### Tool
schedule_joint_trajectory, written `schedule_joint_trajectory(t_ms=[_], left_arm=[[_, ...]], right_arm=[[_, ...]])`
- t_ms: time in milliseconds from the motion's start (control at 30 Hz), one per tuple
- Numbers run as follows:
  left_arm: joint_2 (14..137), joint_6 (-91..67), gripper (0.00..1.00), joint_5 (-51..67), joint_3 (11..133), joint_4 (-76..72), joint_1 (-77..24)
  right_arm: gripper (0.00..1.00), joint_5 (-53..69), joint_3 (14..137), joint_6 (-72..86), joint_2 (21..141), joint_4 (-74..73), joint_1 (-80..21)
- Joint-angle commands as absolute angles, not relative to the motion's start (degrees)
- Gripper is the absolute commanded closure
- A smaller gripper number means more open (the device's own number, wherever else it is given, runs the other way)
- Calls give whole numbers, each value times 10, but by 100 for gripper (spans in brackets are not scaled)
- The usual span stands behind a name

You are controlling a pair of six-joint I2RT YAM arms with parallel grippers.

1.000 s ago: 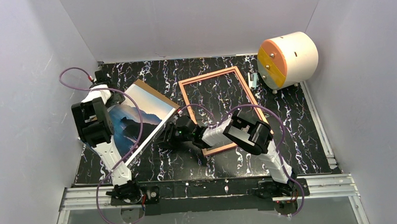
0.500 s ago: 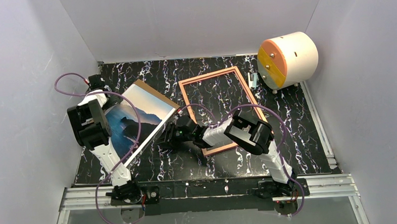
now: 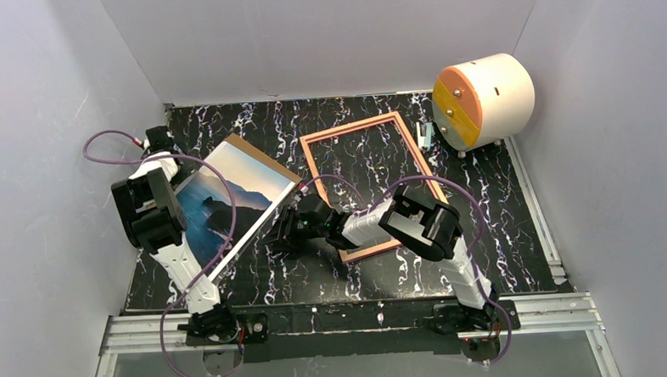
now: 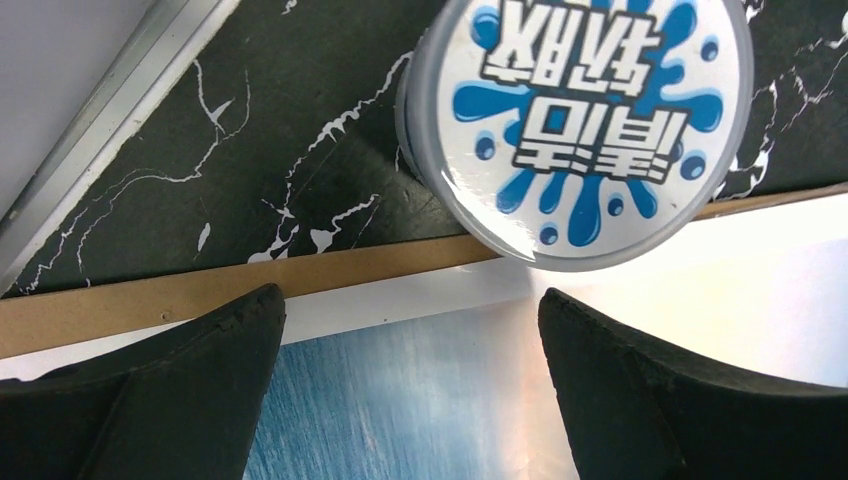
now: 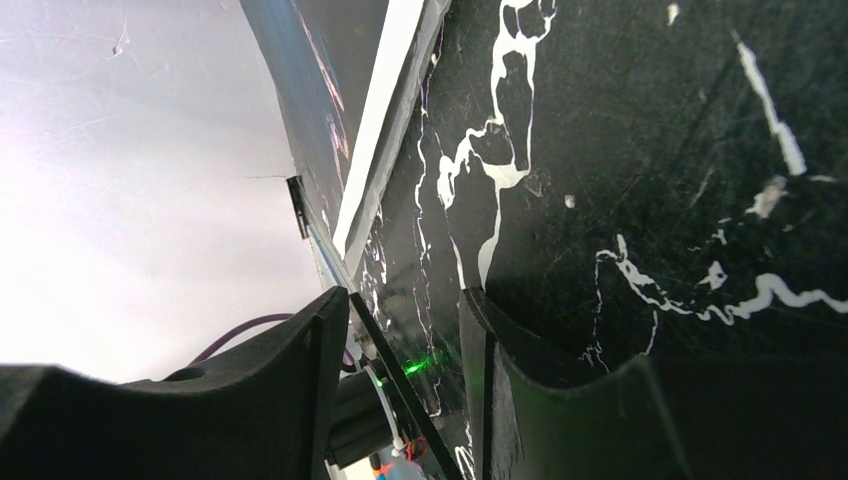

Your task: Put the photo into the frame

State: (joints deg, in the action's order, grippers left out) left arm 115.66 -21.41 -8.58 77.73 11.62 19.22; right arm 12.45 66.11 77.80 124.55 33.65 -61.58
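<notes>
Only one legible marking: left wrist view, round white lid (image 4: 580,120) with a printed label. It has a blue splash graphic with droplets and two lines of bold Korean characters. The label is upside down to the camera and the upper line is clipped by the picture edge, so I can't transcribe the characters reliably. In this view the lid overlaps the far edge of the photo (image 4: 400,400). In the top and right wrist views any print is too small or blurred to read.
</notes>
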Motion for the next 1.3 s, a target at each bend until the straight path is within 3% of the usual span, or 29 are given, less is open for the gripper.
schedule_joint_trajectory(t_ms=[0, 733, 933, 1267], left_arm=[[1219, -307, 2, -59, 690, 316, 207], [1127, -351, 2, -20, 561, 282, 209], [1127, -352, 2, -24, 564, 284, 208], [1128, -355, 2, -22, 561, 282, 208]], right_arm=[[45, 132, 638, 753, 1292, 236, -615], [45, 138, 712, 756, 1344, 230, -643], [55, 139, 661, 760, 1323, 324, -648], [54, 120, 669, 783, 1334, 405, -640]])
